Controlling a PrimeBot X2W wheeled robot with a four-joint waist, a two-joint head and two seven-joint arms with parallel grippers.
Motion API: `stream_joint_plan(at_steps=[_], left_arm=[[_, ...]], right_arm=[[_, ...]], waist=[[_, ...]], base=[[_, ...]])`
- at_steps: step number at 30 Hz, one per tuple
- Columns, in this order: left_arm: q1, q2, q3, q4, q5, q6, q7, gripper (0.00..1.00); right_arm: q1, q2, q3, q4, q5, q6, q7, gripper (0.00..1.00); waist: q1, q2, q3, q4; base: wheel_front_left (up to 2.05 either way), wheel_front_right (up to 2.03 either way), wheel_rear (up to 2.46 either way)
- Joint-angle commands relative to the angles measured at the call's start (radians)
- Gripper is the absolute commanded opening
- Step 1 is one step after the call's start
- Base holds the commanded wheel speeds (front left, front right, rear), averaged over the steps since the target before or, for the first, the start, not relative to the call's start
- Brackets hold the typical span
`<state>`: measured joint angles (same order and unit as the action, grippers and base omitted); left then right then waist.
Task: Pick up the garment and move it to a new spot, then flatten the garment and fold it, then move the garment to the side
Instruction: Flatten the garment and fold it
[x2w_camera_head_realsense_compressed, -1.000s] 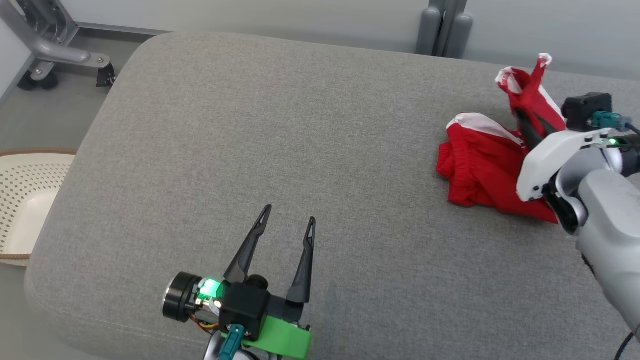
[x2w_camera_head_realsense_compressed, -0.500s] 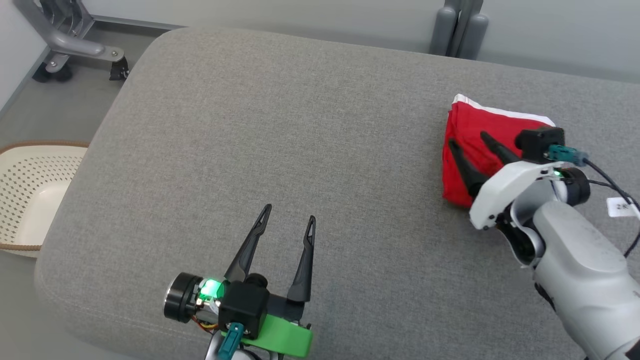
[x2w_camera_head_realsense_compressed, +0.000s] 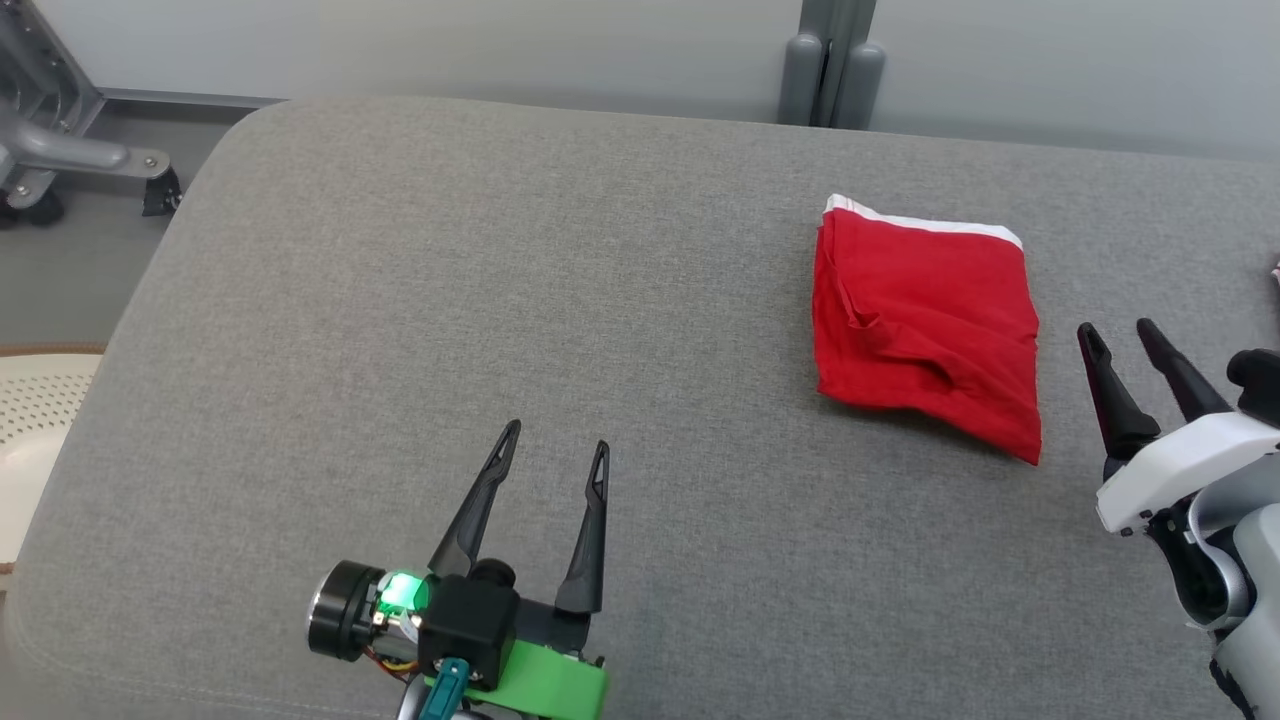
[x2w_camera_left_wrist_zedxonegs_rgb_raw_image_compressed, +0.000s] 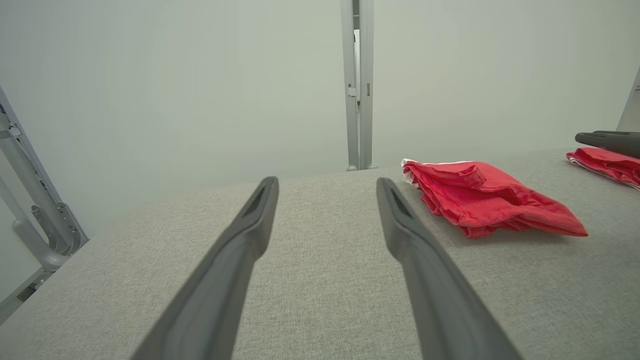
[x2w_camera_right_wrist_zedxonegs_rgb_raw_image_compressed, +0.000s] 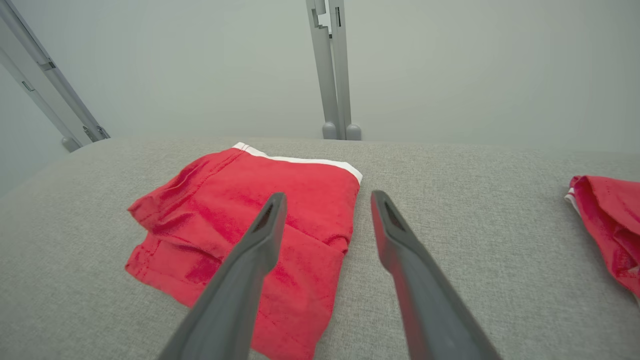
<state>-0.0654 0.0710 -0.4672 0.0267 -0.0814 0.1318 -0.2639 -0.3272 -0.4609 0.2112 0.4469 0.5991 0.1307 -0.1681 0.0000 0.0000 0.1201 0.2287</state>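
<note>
A red garment (x2w_camera_head_realsense_compressed: 925, 325) with a white band lies folded in a rough square on the grey cushion (x2w_camera_head_realsense_compressed: 500, 300), right of centre; it also lies ahead in the left wrist view as the garment (x2w_camera_left_wrist_zedxonegs_rgb_raw_image_compressed: 480, 195) and in the right wrist view as the garment (x2w_camera_right_wrist_zedxonegs_rgb_raw_image_compressed: 250, 225). My right gripper (x2w_camera_head_realsense_compressed: 1117, 333) hovers open just right of it, touching nothing. Low at the front, well left of the cloth, my left gripper (x2w_camera_head_realsense_compressed: 556, 436) stands open and empty. A wider spread shows for the left gripper (x2w_camera_left_wrist_zedxonegs_rgb_raw_image_compressed: 326, 184) than the right gripper (x2w_camera_right_wrist_zedxonegs_rgb_raw_image_compressed: 327, 199).
A second red cloth (x2w_camera_right_wrist_zedxonegs_rgb_raw_image_compressed: 607, 225) lies at the cushion's far right edge. A perforated cream basket (x2w_camera_head_realsense_compressed: 35, 420) sits on the floor to the left. A grey post (x2w_camera_head_realsense_compressed: 830, 60) stands behind the cushion, and a wheeled metal frame (x2w_camera_head_realsense_compressed: 60, 150) at the back left.
My right gripper let go of the red garment, which was lifted and bunched, and drew back to the right. The garment now lies flat and folded. The camera also shifted.
</note>
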Motion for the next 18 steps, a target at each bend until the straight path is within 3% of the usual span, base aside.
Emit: stream_joint_plan(at_steps=[1,7,13,18], left_arm=[[0.018,0.001,0.003,-0.003,0.007,-0.004,0.0,1.0],[-0.013,-0.008,-0.012,-0.003,0.013,-0.019,0.0,1.0],[-0.027,-0.018,-0.022,-0.046,-0.062,-0.05,0.0,1.0],[-0.033,-0.019,-0.022,-0.058,-0.069,-0.039,0.0,1.0]], right_arm=[[0.013,0.009,-0.001,-0.019,-0.004,0.0,0.009,0.0],[-0.066,0.05,0.054,-0.031,0.057,0.0,0.094,0.0],[-0.192,0.028,0.187,0.107,0.076,0.0,0.168,0.0],[-0.252,0.053,0.297,0.239,0.088,0.0,0.133,0.0]], waist=[[0.0,0.0,-0.005,-0.022],[0.0,0.0,0.015,-0.007],[0.0,0.0,0.036,0.052],[0.0,0.0,0.045,0.079]], base=[[0.0,0.0,0.0],[0.0,0.0,0.0],[0.0,0.0,0.0],[0.0,0.0,0.0]])
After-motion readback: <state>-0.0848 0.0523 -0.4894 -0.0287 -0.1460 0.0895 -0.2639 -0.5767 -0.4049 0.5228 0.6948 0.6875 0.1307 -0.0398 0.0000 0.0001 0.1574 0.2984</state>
